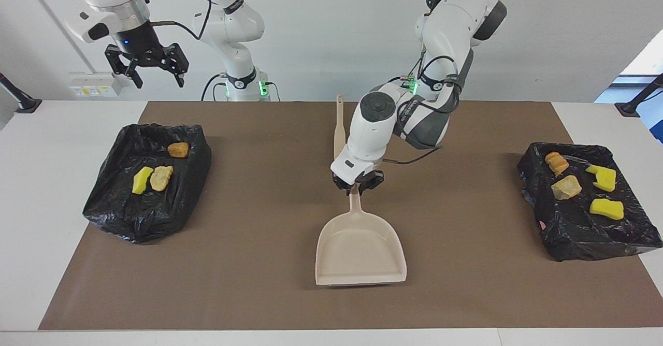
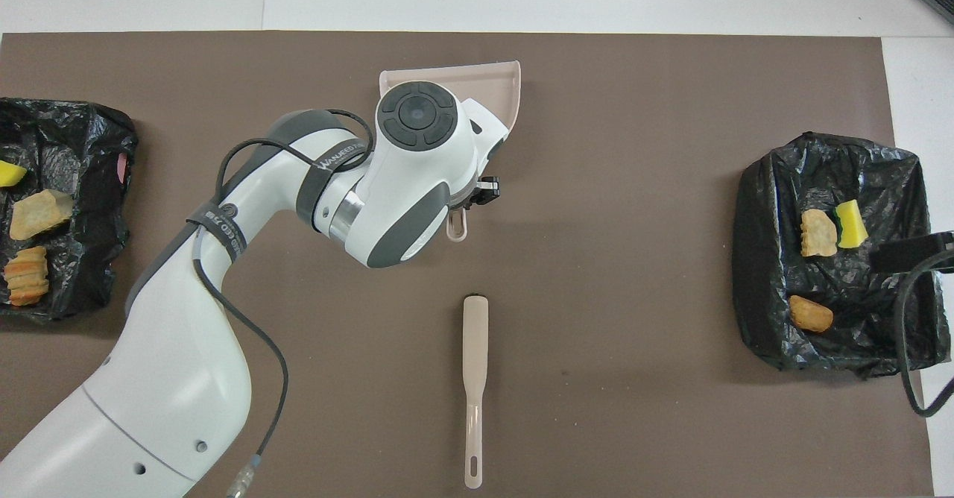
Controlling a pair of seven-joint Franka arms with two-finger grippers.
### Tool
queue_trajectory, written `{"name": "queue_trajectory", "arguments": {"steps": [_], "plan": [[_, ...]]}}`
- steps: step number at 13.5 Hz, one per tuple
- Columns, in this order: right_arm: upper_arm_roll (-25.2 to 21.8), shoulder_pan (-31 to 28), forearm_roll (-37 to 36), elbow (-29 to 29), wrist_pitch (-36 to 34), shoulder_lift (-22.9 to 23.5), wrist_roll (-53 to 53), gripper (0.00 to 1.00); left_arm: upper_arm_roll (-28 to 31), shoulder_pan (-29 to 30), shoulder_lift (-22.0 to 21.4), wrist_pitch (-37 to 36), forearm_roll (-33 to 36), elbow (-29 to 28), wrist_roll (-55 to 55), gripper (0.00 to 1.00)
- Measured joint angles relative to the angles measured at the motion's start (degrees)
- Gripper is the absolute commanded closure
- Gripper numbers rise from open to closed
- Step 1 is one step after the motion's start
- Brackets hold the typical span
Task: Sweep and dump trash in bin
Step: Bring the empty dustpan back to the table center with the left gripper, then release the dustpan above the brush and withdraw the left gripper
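The trash lies in two black-bag-lined bins. The bin at the right arm's end [image 1: 134, 221] [image 2: 760, 259] holds a yellow sponge chunk [image 1: 142, 179], a tan piece [image 1: 161, 178] and a brown piece [image 1: 178, 149]. The bin at the left arm's end [image 1: 585, 242] [image 2: 89, 274] holds two yellow chunks [image 1: 602, 176] [image 1: 607, 208] and two bread-like pieces [image 1: 557, 163] [image 1: 566, 187]. My left gripper [image 1: 355, 186] is at the handle of the empty beige dustpan [image 1: 360, 247] [image 2: 496, 84], which it holds up above the table. My right gripper [image 1: 159, 83] is open, empty and raised high, waiting.
A beige brush handle [image 1: 339, 128] [image 2: 475, 379] lies on the brown mat [image 1: 259, 263], nearer to the robots than the dustpan. A dark part of the right arm [image 2: 913, 250] hangs over the bin at the right arm's end.
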Motion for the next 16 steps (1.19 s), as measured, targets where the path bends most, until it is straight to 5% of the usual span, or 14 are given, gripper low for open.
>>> {"name": "queue_trajectory", "arguments": {"steps": [2,6,8,16], "plan": [[0.0,0.0,0.0,0.0,0.0,0.0,0.0,0.0,-0.04,-1.17,1.62,-0.03,0.12,0.66,-0.32,1.0],[0.0,0.0,0.0,-0.09,0.0,-0.01,0.0,0.0,-0.47,-1.86,1.71,-0.42,0.12,1.34,-0.34,0.17],[0.0,0.0,0.0,-0.14,0.0,-0.03,0.0,0.0,-0.55,-2.27,1.69,-1.68,0.38,1.62,-0.34,0.02],[0.0,0.0,0.0,-0.16,0.0,-0.06,0.02,0.0,1.11,-2.51,-3.32,-6.64,0.69,2.5,-0.37,0.0]]}}
